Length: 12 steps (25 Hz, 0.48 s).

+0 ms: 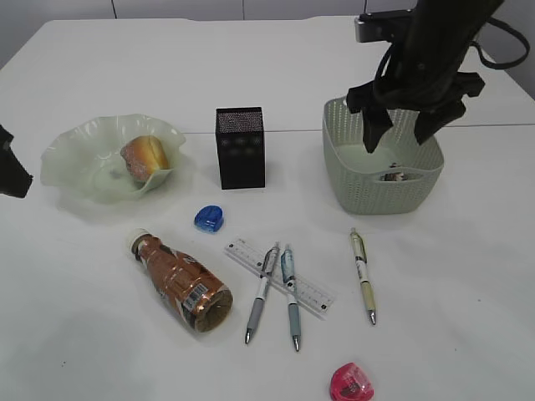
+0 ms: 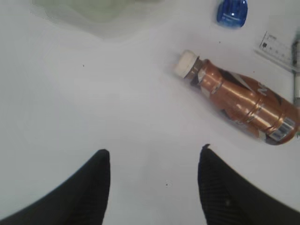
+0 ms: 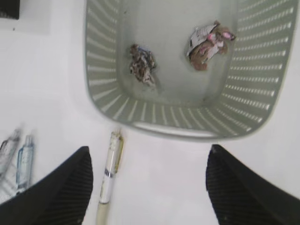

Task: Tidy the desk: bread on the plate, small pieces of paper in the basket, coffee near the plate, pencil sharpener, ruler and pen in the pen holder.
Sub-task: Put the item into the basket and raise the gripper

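Observation:
The bread (image 1: pixel 145 157) lies on the pale green plate (image 1: pixel 71 159). A brown coffee bottle (image 1: pixel 182 282) lies on its side; it also shows in the left wrist view (image 2: pixel 239 103). The black pen holder (image 1: pixel 240 147) stands mid-table. A blue sharpener (image 1: pixel 209 218), a pink sharpener (image 1: pixel 352 382), a ruler (image 1: pixel 313 294) and three pens (image 1: pixel 262 292) (image 1: pixel 292 296) (image 1: pixel 363 275) lie on the table. Two paper scraps (image 3: pixel 142 63) (image 3: pixel 206 44) lie in the grey basket (image 1: pixel 380 198). My right gripper (image 1: pixel 404 125) is open and empty above the basket. My left gripper (image 2: pixel 152 161) is open and empty over bare table.
The table's far edge and a seam run behind the basket. The left arm (image 1: pixel 12 167) shows at the left edge of the exterior view. In the right wrist view a yellow pen (image 3: pixel 108 176) lies just outside the basket's front wall (image 3: pixel 187 124).

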Motion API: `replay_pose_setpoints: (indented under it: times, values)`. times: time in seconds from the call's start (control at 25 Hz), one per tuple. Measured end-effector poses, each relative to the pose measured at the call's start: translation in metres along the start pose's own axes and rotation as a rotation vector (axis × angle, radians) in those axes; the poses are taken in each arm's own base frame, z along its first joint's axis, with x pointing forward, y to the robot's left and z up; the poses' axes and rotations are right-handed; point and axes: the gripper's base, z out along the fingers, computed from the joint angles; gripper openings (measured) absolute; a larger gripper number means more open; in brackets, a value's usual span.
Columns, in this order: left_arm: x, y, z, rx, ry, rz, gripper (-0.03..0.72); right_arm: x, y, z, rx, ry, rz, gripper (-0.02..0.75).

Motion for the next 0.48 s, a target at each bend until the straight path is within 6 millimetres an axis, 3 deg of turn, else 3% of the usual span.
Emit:
replay_pose_setpoints:
  times: [0.24,0.48]
  values:
    - [-0.001,-0.012,-0.001,0.126,-0.005,-0.118,0.433,0.038,-0.003,-0.023,-0.018,0.038,-0.063,0.543]
    - [0.004,-0.063,0.002,0.253,0.017,-0.075,0.433,0.092,-0.009,-0.041,-0.019,0.035,-0.093,0.531]
